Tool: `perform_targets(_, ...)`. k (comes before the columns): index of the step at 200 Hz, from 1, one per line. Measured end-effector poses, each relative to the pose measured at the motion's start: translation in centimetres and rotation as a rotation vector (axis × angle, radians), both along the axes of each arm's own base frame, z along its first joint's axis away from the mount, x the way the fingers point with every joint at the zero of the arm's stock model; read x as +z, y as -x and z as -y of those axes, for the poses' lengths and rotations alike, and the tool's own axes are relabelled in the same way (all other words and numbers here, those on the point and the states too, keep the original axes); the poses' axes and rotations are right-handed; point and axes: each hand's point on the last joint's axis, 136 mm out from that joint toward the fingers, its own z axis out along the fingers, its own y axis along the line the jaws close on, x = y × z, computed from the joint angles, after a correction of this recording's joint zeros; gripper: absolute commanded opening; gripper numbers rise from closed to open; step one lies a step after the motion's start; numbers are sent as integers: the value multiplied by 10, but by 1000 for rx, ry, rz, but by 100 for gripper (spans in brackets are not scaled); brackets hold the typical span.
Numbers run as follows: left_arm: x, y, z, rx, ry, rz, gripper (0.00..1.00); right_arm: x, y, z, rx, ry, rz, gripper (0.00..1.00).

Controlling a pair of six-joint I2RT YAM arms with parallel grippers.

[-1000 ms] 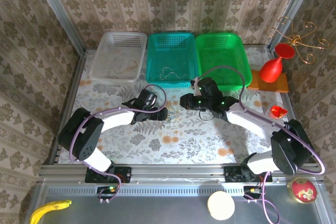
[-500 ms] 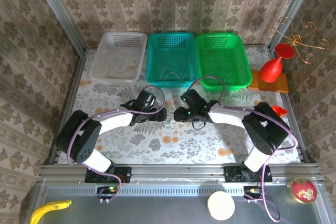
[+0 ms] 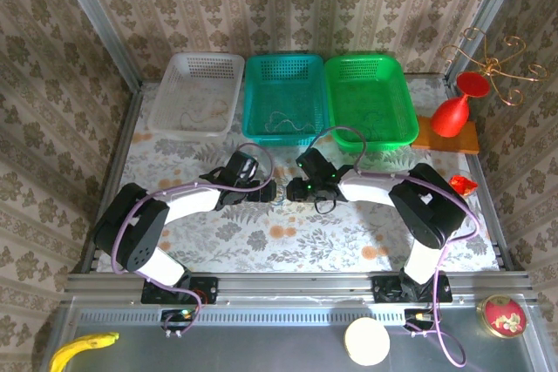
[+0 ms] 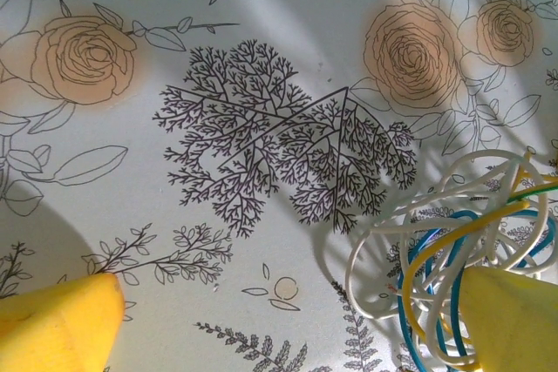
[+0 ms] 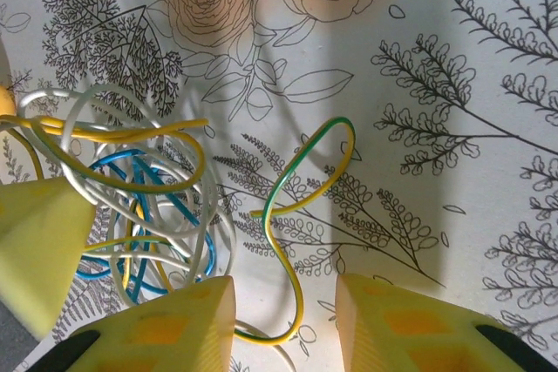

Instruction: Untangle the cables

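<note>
Where the cables (image 5: 144,202) bunch, flat tablecloth (image 5: 453,58) spreads around.

In the middle of the flowery tabletop (image 3: 349,233): a small bunch of thin white, yellow and blue cables (image 3: 283,191) (image 4: 453,250) (image 5: 139,189). Just left of the bunch, the left pincer (image 3: 268,190) (image 4: 283,328), spread wide. Just right of it, the right pincer (image 3: 296,189) (image 5: 283,320), with one loop of cable lying between its parted fingers (image 5: 166,328).

Behind, at the far edge, three in a row: white plastic basket (image 3: 193,63) on the left, blue-green plastic basket (image 3: 283,63) in the middle, green plastic basket (image 3: 370,63) on the right. Right of those, a red glass (image 3: 453,111) on a wooden board (image 3: 466,141).
</note>
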Motion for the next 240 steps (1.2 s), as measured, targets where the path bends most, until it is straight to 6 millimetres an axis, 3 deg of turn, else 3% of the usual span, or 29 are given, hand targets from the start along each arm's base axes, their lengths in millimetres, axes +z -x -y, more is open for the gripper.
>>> perform_targets(22,-1,0,0,1,2,5,100,-3,-3,-3,-12,-8,-3,25)
perform_targets(53,0,0,-1,2,4,10,100,-5,-5,-4,-26,-14,-11,0)
perform_targets(93,0,0,-1,2,4,10,100,9,-11,2,-48,-40,1,0)
perform_targets(113,0,0,-1,3,5,11,100,39,-17,6,-61,-86,47,0)
perform_targets(175,-1,-2,-2,8,6,13,100,168,-18,4,-17,-300,251,0)
perform_targets(204,-2,-2,-2,8,6,13,100,204,-11,7,2,-375,303,0)
perform_targets(240,-2,-2,-2,8,6,13,100,232,-5,13,9,-429,350,0)
